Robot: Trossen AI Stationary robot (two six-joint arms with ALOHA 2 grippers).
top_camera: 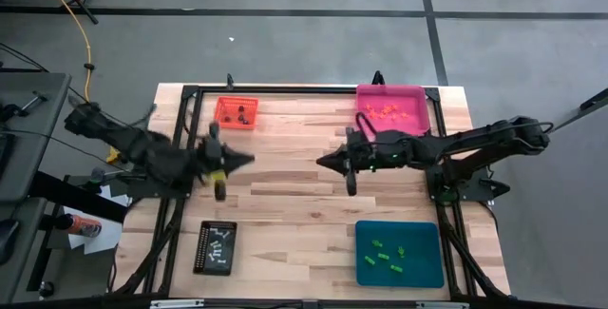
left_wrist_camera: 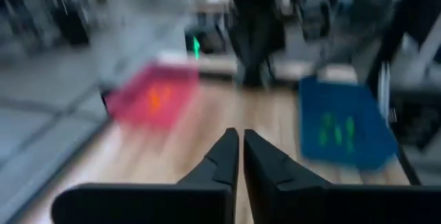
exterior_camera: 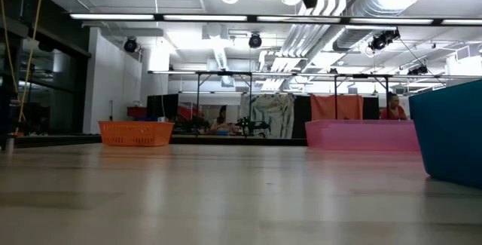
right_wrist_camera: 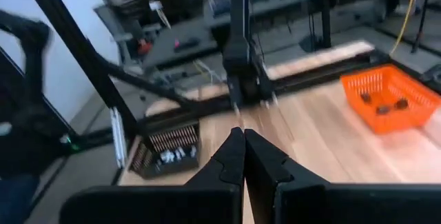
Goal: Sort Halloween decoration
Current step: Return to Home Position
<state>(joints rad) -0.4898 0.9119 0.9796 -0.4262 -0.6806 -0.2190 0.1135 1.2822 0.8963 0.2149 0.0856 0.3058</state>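
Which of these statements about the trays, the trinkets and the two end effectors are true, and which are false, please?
1. The green trinkets lie in the teal tray. True.
2. The white bones lie in the pink tray. False: they lie in the black tray.
3. The left end effector and the right end effector are both shut, holding nothing. True.
4. The orange tray holds orange trinkets. False: it holds dark brown trinkets; the orange trinkets lie in the pink tray.

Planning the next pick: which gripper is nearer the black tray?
Left. The left gripper hovers beyond the black tray, slightly right; the right gripper is well farther right.
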